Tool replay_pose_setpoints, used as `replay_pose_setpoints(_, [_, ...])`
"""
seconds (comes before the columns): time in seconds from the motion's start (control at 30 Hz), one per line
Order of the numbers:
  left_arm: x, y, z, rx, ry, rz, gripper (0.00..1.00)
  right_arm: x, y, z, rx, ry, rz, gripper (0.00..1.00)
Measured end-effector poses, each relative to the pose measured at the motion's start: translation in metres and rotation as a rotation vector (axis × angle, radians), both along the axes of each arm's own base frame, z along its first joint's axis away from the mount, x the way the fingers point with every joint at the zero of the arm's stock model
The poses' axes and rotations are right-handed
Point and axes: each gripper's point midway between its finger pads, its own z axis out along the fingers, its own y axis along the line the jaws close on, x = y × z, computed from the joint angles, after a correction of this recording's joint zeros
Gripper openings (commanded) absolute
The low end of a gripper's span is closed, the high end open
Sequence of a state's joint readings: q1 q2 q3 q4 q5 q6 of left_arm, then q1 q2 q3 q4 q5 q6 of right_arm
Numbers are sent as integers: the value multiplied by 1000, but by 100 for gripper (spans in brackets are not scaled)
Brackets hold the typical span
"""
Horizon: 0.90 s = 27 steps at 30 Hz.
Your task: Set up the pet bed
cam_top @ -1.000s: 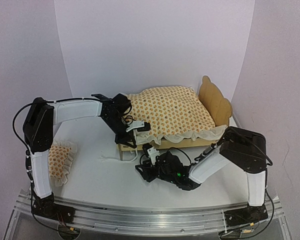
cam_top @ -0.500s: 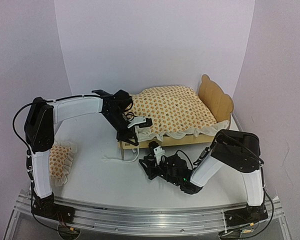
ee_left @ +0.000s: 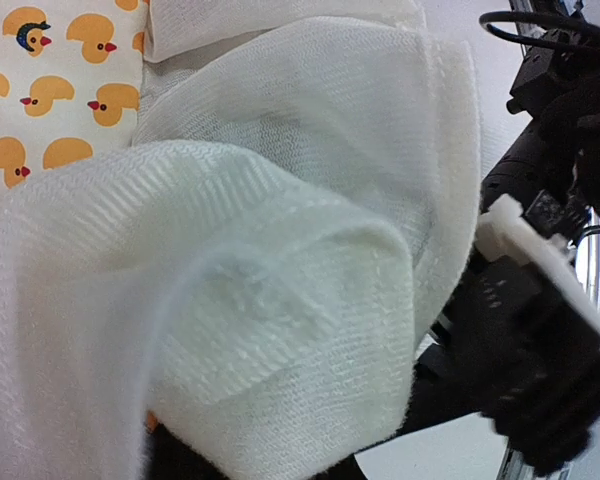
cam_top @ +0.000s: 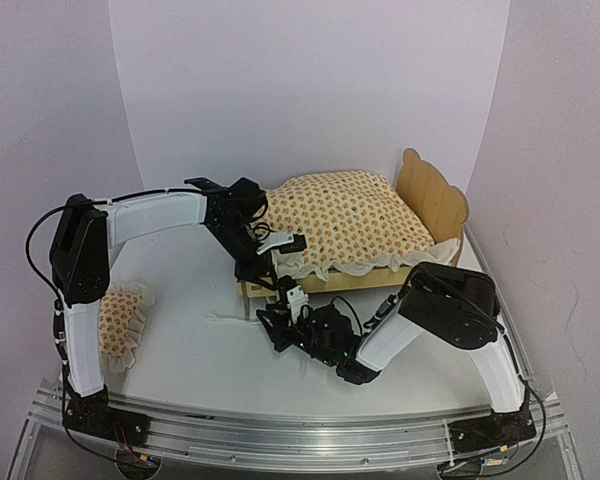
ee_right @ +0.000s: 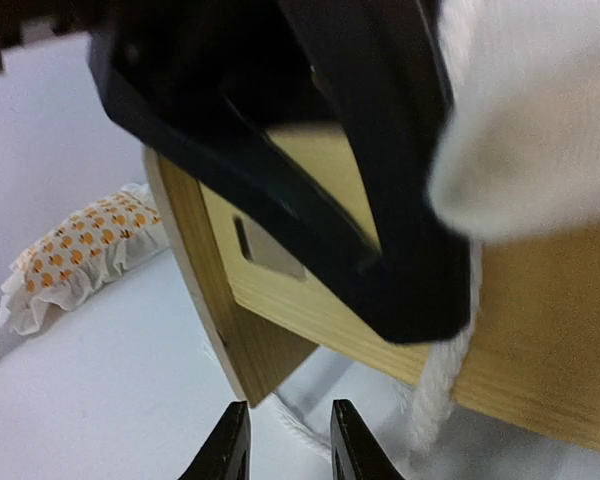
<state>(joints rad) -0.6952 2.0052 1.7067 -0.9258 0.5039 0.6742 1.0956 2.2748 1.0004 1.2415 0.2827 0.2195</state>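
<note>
The bed (cam_top: 435, 208) carried the cushion (cam_top: 345, 215). The left tool (cam_top: 277, 250) clamped a white cord. The right tool (ee_right: 288, 442), jaws slightly apart, hovered by the bed's corner.

The pet bed (cam_top: 432, 200) is a small light plywood frame standing level. Its long side rail runs from the foot corner to a tall scalloped headboard, which stands upright at the far end, well beyond both grippers. The foot corner sits just ahead of the right gripper (cam_top: 280, 312), outside its fingers, and right below the left gripper (cam_top: 270, 255). Close to the right gripper, the pale side rail has a small rectangular slot near that corner.
</note>
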Motion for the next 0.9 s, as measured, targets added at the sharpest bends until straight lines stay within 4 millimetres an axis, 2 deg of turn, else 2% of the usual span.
replay_pose_setpoints(0.13, [1, -1, 2, -3, 5, 1, 0, 8, -5, -16, -45, 14, -42, 31])
replay_pose_setpoints(0.37, [1, -2, 1, -4, 7, 1, 0, 29, -2, -3, -23, -17, -101, 37])
replay_pose_setpoints(0.63, [1, -2, 3, -6, 8, 1, 0, 36, -8, -7, -50, -31, -145, 45])
replay_pose_setpoints(0.73, [1, -2, 2, -6, 9, 1, 0, 37, -9, -7, -58, -38, -154, 42])
replay_pose_setpoints(0.9, [2, -3, 5, -13, 10, 4, 0, 44, -5, -6, -61, -50, -183, 27])
